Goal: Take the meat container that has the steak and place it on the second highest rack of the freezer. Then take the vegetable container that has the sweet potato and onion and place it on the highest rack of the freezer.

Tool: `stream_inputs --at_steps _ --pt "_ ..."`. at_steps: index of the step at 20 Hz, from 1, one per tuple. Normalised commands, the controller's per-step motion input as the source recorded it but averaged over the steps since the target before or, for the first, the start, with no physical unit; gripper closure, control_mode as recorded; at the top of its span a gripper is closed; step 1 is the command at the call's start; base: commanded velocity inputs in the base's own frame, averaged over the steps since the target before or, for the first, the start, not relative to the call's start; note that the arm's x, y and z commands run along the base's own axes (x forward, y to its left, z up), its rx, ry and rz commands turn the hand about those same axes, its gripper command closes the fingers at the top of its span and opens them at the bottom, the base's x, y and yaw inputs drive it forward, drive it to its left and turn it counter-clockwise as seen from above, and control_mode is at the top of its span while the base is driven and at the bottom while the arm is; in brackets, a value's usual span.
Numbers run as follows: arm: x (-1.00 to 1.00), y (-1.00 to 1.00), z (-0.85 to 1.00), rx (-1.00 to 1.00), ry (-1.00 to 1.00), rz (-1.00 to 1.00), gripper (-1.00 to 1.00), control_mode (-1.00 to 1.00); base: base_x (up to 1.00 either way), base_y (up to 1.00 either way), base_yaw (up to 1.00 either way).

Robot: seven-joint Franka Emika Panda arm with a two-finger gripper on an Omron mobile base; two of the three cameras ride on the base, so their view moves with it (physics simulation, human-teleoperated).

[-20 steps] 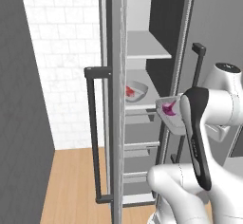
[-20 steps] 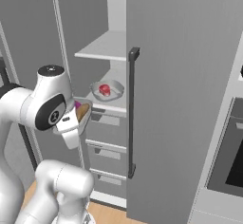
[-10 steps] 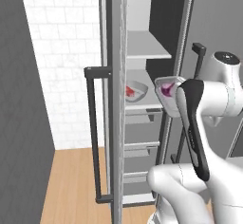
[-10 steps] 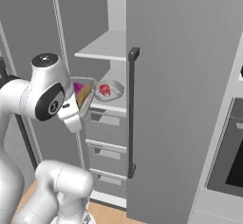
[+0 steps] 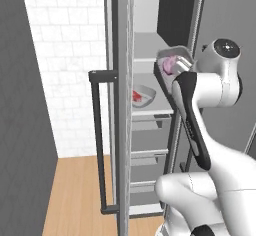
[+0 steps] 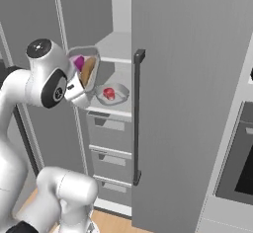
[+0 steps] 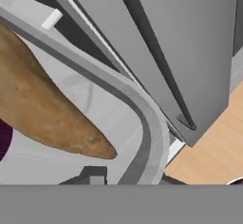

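My gripper (image 6: 80, 86) is shut on the rim of the vegetable container (image 6: 88, 67), a grey tray held steeply tilted in front of the open freezer (image 6: 116, 24). In it lie the tan sweet potato (image 6: 88, 71) and the purple onion (image 6: 78, 62). It hangs just left of the highest rack (image 6: 117, 46), near that rack's height. The meat container (image 6: 112, 94) with the red steak (image 6: 109, 94) rests on the second highest rack (image 6: 105, 109) below. In the left base view the held container (image 5: 173, 63) is right of the meat container (image 5: 142, 96). The hand view shows the sweet potato (image 7: 42, 104) against the tray's rim (image 7: 144, 118).
The freezer's open door (image 6: 192, 79) with its dark bar handle (image 6: 137, 118) stands right of the shelves. The other door's edge and handle (image 5: 97, 140) rise at the left. Grey drawers (image 6: 111, 128) sit under the racks. A black oven (image 6: 239, 163) is at the far right.
My arm has lifted the vegetable container from the level of the lower rack up to about the highest rack and tipped it more steeply. The meat container stays put.
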Motion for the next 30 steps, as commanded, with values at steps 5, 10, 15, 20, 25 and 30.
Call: stream_inputs --at_steps 5,10,15,20,25,30 --pt "1.00 0.00 0.35 -0.01 -0.01 -0.03 1.00 -1.00 0.00 0.00 0.00" --pt "1.00 0.00 0.18 0.00 0.00 -0.06 1.00 -1.00 0.00 0.00 0.00" --pt "1.00 0.00 0.09 0.01 0.00 -0.04 1.00 -1.00 0.00 0.00 0.00" --pt "1.00 0.00 0.15 0.06 0.00 -0.01 1.00 -1.00 0.00 0.00 0.00" --pt "0.93 0.00 -0.03 0.02 0.00 0.00 1.00 -1.00 0.00 0.00 0.00" --pt "0.79 0.00 -0.17 0.00 0.00 0.00 1.00 -1.00 0.00 0.00 0.00"
